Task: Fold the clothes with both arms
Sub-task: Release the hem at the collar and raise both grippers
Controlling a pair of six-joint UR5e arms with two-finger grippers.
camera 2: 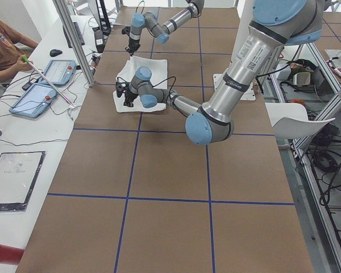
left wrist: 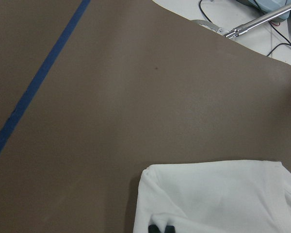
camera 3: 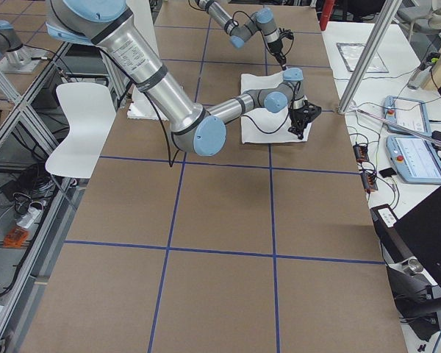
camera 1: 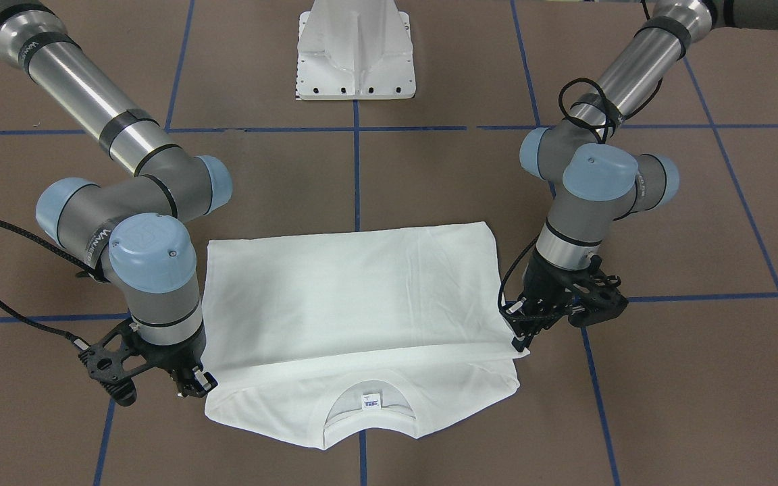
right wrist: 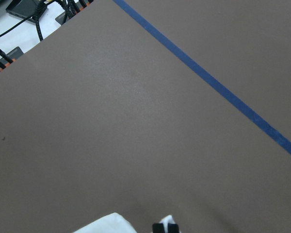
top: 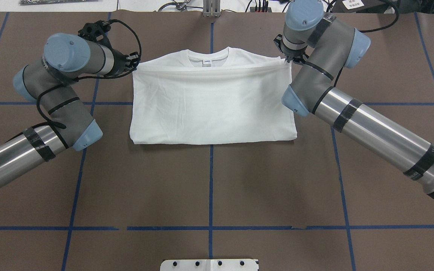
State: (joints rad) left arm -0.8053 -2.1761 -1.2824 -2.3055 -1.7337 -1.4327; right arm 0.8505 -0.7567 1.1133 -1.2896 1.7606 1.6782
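The clothes are one white shirt lying flat on the brown table, its lower half doubled up over the chest so the hem lies just short of the ribbed collar and neck label. My left gripper sits at the hem's corner on its side, shut on the cloth. My right gripper is at the opposite hem corner, its fingertips closed with a bit of white cloth between them. Both grippers are low over the table. The side views show the shirt small between both arms.
The white pedestal base stands at the robot's side of the table. Blue tape lines grid the brown table top. A person sits at a side desk with tablets. A white chair stands beside the table.
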